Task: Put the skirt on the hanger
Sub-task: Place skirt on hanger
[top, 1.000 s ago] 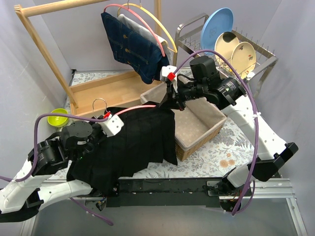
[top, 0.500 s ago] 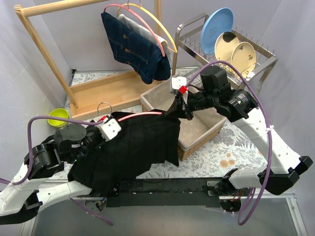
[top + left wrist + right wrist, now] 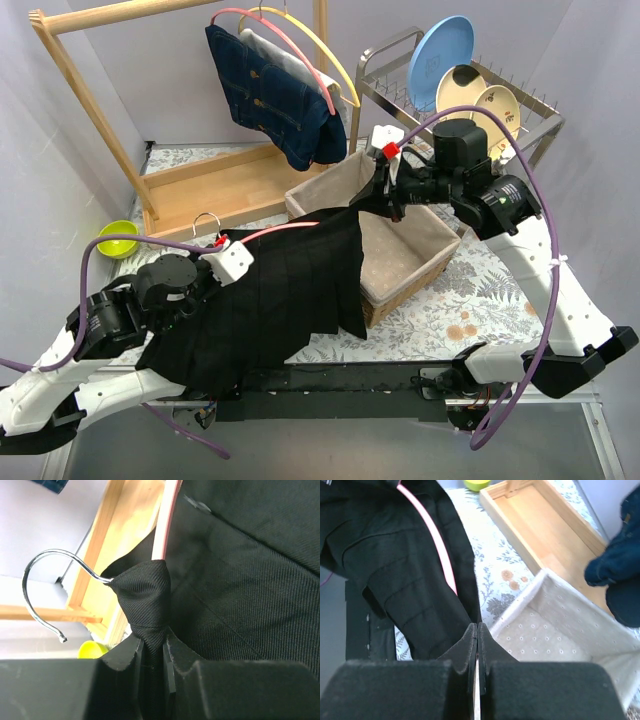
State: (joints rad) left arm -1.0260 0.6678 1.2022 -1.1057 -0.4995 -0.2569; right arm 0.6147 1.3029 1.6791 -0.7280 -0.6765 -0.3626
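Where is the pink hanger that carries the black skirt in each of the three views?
Top external: pink hanger in the centre, between the arms.
Left wrist: pink hanger at top centre.
Right wrist: pink hanger at upper left, across the skirt.
Shared landmark: wooden tray.

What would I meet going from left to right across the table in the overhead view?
green bowl → black skirt → fabric-lined basket → right arm's base. The wooden rack, the hanging clothes and the dish rack overlap these, so they are left out.
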